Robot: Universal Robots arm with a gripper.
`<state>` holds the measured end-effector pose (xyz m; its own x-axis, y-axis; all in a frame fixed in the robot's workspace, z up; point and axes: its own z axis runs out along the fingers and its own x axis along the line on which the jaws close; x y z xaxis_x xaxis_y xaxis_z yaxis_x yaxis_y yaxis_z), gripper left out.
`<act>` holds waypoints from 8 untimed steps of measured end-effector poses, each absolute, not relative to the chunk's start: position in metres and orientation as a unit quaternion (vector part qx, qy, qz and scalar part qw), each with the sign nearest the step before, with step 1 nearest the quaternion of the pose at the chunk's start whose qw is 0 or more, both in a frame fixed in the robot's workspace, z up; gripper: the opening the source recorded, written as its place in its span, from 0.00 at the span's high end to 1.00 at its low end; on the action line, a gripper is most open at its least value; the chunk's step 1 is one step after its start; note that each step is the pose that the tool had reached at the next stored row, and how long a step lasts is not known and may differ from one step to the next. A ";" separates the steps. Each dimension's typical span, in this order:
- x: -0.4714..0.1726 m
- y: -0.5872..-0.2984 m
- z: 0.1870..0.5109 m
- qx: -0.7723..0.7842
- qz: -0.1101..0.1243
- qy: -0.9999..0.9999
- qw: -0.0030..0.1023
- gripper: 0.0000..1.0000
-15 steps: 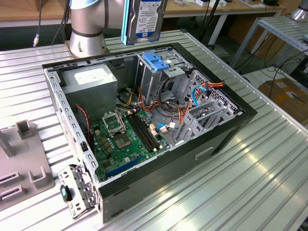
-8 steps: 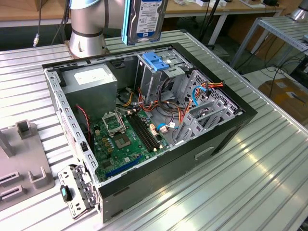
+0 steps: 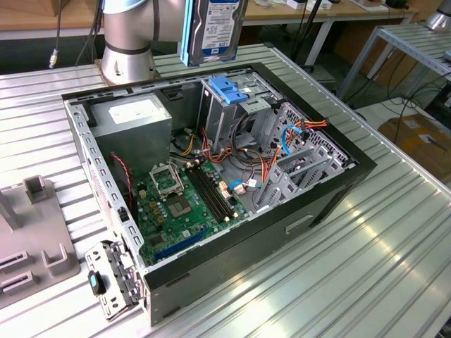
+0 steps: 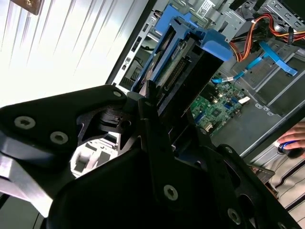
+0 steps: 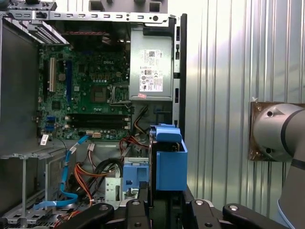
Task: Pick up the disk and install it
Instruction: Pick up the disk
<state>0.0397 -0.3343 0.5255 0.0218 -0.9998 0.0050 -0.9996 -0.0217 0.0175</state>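
Your fingers [image 4: 155, 129] gripped the disk [image 3: 213, 27] | disk upright, 12 o'clock in exterior view | above open computer case [image 3: 246, 253]

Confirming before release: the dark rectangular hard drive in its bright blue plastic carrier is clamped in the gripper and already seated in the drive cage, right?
Not seated. The dark hard drive in its blue carrier is clamped in the gripper, but the exterior view shows it upright above the open black metal computer case, outside it.
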 end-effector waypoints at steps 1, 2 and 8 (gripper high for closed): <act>0.040 -0.336 0.525 0.715 -0.004 -0.699 0.008 0.65; 0.040 -0.340 0.525 0.715 -0.004 -0.699 0.008 0.65; 0.040 -0.358 0.525 0.715 -0.004 -0.699 0.008 0.65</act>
<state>0.0397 -0.3580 0.5254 0.0218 -0.9998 0.0048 -0.9996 -0.0217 0.0175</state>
